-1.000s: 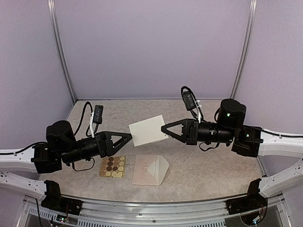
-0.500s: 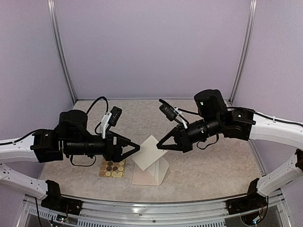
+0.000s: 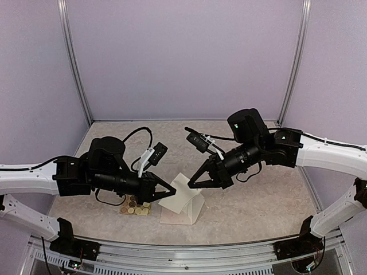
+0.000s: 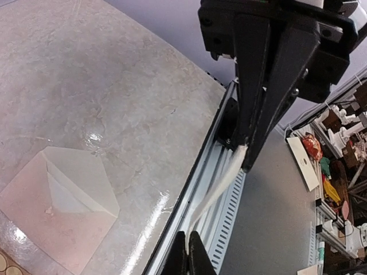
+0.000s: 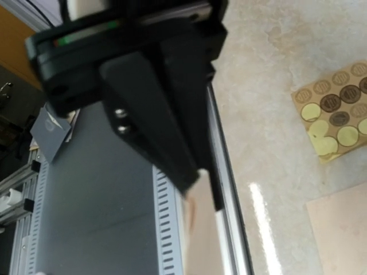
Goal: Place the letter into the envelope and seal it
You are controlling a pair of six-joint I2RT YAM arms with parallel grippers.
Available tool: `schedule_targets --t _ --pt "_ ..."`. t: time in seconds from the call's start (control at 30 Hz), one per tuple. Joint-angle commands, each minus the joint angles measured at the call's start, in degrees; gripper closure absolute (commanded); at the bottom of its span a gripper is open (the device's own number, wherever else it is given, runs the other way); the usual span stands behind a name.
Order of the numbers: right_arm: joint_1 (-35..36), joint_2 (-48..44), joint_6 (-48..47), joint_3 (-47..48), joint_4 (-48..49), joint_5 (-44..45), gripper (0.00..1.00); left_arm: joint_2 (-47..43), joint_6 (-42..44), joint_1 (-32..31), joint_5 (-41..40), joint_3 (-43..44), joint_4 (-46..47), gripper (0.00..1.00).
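Note:
The cream letter [image 3: 182, 195] hangs tilted high above the pinkish envelope [image 3: 172, 217], held between my two grippers. Its upper left edge is pinched in my shut left gripper [image 3: 174, 192]. In the left wrist view the left gripper [image 4: 188, 252] has the letter [image 4: 221, 183] edge-on in its tips, twisting up to the right gripper [image 4: 245, 157]. The right gripper [image 3: 191, 184] grips the upper right edge. In the right wrist view the right gripper [image 5: 206, 192] has the letter [image 5: 203, 240] between nearly closed fingers. The envelope [image 4: 63, 217] lies flat with its flap open.
A sheet of round stickers [image 3: 135, 209] lies left of the envelope, partly under my left arm, and appears again as the sticker sheet [image 5: 338, 114] in the right wrist view. The table's metal front rail [image 4: 200, 172] runs in front of the envelope. Purple walls enclose the table.
Both arms have swung inward and down, lowering the letter a little in mid-air. My left gripper, open before, has shut on the letter's upper left edge.

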Motion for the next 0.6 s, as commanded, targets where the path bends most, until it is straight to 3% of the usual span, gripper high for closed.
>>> schedule_targets --t 0.0,0.1,0.13,0.17,0.27,0.37,0.57 --pt "-0.53 -0.84 -0.01 0.81 0.6 4.41 0.86 -0.54 -1.36 -0.15 2.01 0.03 5.81 1.0" --pt "-2.26 -4.06 5.64 -2.72 6.14 8.07 0.39 -2.45 -3.73 -0.14 -1.89 -2.52 10.38 1.0" --pt "-2.77 -5.57 8.32 -4.62 9.15 9.45 0.27 -3.16 -4.8 -0.13 -3.3 -3.49 11.9 1.0" --pt "-3.11 -6.95 10.93 -6.64 13.37 10.96 0.22 -3.96 -6.28 -0.13 -4.79 -4.96 13.88 1.0" --pt "-3.16 -11.59 20.31 -14.52 23.95 21.08 0.21 -5.92 -10.0 -0.13 -10.01 -8.52 21.27 1.0" --pt "-3.07 -14.69 28.89 -22.21 38.55 24.54 0.22 -8.03 -13.08 -0.28 -13.56 -11.83 29.5 1.0" --pt "0.11 -10.44 32.19 -21.23 47.73 23.45 0.24 -8.96 -15.19 -0.7 -18.31 -13.2 35.03 1.0"
